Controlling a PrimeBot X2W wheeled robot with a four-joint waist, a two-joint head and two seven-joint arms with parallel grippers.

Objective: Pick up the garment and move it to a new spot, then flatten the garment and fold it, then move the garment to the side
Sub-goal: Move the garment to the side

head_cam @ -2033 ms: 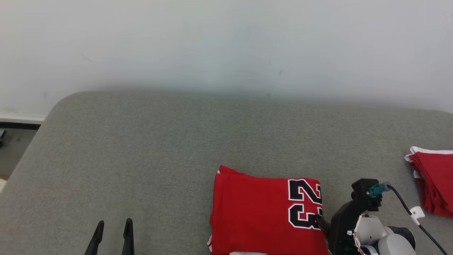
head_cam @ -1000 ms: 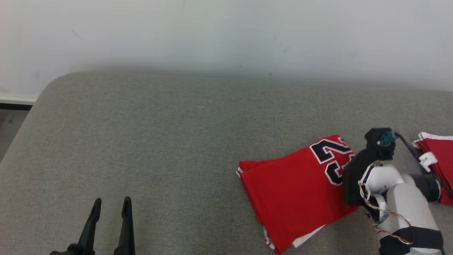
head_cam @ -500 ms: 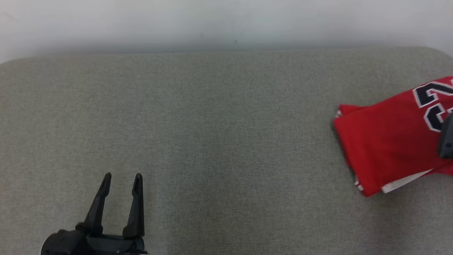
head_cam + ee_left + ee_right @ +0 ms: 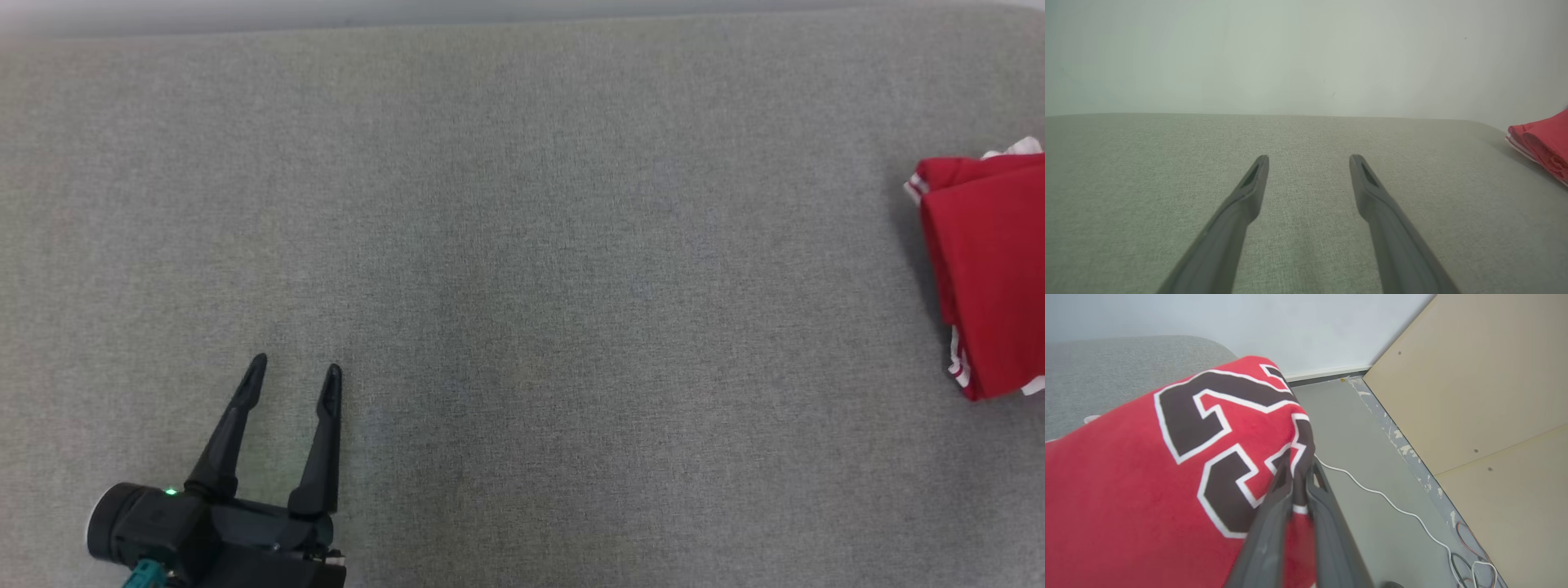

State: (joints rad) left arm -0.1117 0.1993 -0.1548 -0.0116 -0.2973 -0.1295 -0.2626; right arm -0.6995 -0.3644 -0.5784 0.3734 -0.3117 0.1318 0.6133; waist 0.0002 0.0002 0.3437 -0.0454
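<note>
Padded surface [image 4: 522,245]: grey woven cloth, wide and mostly bare, backed by a pale wall [image 4: 1290,53]. A grey floor [image 4: 1355,457] lies past its right end.
Garment [image 4: 988,269]: a red jersey folded into a compact stack with white trim at the edges, at the far right end of the padded surface. Its black, white-edged number faces the right wrist camera, and that end appears lifted at the surface's right corner.
Left gripper [image 4: 295,364]: over the near left part of the padded surface, well apart from the garment, fingers spread with nothing between them.
Right gripper [image 4: 1299,473]: fingers pressed together on the garment's numbered edge, pinching the cloth.
White cable [image 4: 1392,498]: trails on the floor off the padded surface's right end.
Step in hand: probably the last one, carrying the folded garment to the side.
Next move: likely setting the pinched end down fully on the padded surface, short of its right edge. The fingers should then part gently so the folds hold.
</note>
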